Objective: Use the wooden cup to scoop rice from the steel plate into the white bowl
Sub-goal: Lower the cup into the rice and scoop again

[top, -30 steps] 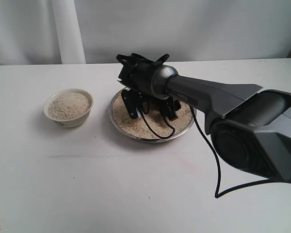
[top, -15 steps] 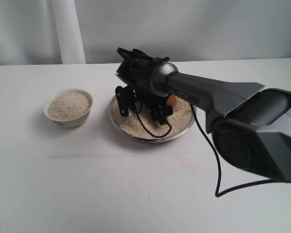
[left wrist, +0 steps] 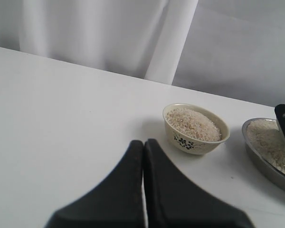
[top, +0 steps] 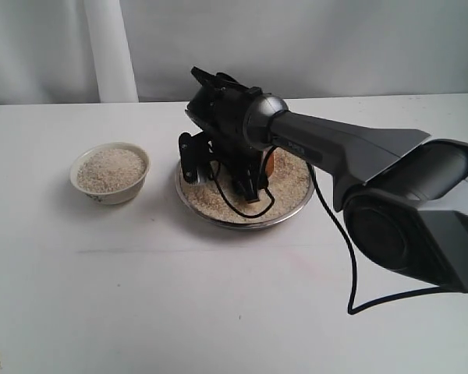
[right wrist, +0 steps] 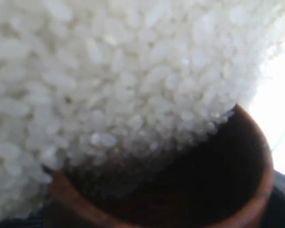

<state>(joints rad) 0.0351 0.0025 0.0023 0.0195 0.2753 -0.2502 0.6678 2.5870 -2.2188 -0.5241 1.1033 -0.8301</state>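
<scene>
1. Over the last second the right gripper, clamped on the cup, has been rolled within the plate, mid-bench towards the far edge.
2. Rice is now gathered at the cup's mouth, so the scoop is judged nearly loaded.
3. The bowl is set towards the left edge.
4. The left gripper is pressed together, empty.

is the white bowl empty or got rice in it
Filled: rice heaps to about the rim of the white bowl, clear in the left wrist view.

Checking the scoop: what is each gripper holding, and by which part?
The right gripper holds the wooden cup, mouth in the rice; the exact grip spot is hidden. The left gripper is shut on nothing.
</scene>
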